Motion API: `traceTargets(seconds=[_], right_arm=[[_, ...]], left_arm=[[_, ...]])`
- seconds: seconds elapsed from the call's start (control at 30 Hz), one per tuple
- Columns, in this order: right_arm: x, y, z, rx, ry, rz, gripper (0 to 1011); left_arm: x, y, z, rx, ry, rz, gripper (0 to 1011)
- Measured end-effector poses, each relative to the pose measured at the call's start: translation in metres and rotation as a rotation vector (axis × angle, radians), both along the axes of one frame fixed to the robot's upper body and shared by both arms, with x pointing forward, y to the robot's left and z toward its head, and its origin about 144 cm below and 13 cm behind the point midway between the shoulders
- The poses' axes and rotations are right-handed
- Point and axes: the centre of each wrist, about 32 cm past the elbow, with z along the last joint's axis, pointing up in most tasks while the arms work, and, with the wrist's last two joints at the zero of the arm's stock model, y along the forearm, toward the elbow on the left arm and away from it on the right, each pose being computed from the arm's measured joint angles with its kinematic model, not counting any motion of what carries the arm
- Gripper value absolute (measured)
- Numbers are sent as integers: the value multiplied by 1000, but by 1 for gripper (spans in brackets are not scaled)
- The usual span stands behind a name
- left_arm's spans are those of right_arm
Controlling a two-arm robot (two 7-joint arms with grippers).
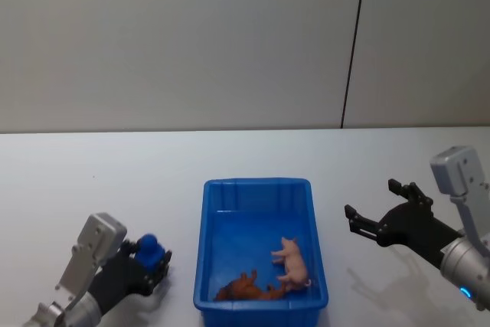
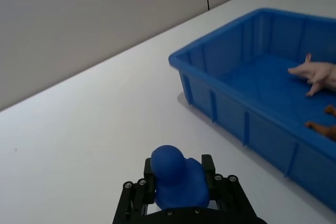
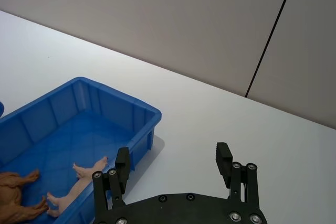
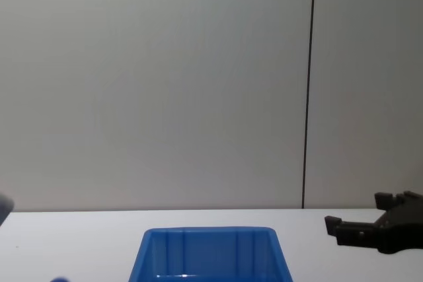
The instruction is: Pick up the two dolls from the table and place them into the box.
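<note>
Left gripper [image 1: 151,263] clamped on blue doll [image 1: 149,250], box [image 1: 259,187] lying at its 3 o'clock, nearer than to spread, empty right gripper [image 1: 375,212].

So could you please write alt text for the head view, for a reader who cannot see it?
On a white table, the left gripper holds a blue doll just left of a blue box. A pink pig and a brown toy lie inside the box. The right gripper is open and empty, to the box's right.
</note>
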Motion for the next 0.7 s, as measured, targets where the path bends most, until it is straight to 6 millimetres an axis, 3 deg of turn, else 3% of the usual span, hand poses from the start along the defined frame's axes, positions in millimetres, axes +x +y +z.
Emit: traceTargets(seconds=[0.57, 0.7], right_arm=[[0, 0, 0, 0, 0, 0, 1001], [0, 0, 0, 0, 0, 0, 1001]], left_arm=[[32, -38, 49, -12, -178, -104, 434], [39, -51, 56, -24, -206, -131, 530]])
